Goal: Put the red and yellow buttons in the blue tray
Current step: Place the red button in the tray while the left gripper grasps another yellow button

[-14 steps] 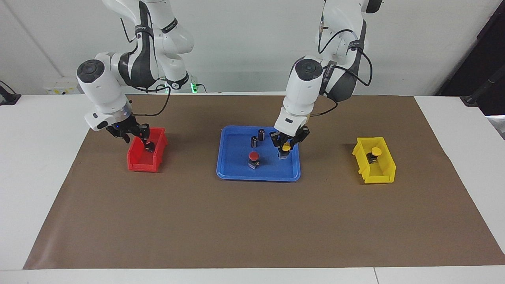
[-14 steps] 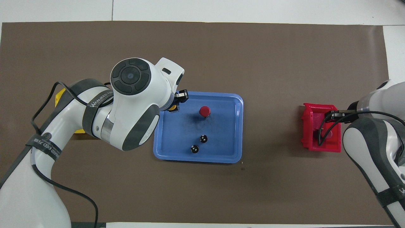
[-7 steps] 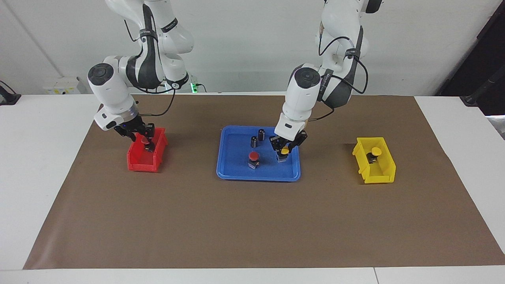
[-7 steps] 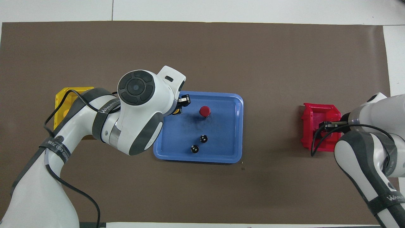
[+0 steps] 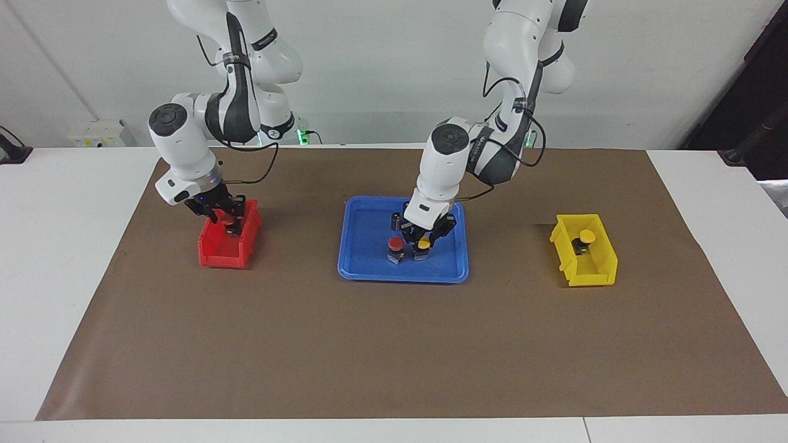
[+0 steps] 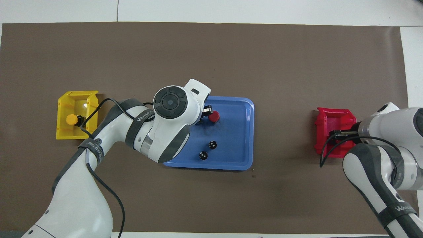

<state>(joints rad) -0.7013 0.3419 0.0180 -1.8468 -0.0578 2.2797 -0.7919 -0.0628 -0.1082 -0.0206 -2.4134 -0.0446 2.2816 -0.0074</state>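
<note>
left gripper (image 5: 423,239) closed on yellow button (image 5: 423,245), low in tray (image 5: 363,271) to seat it by red button (image 5: 395,245) | right gripper (image 5: 225,215) closing on red button in red bin (image 5: 217,253) to carry across

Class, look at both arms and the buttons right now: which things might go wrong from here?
1. The left gripper holds a yellow button in the blue tray, right beside the red button; it may knock it over.
2. The right gripper is closing on a red button in the red bin; it may slip during the carry.
</note>
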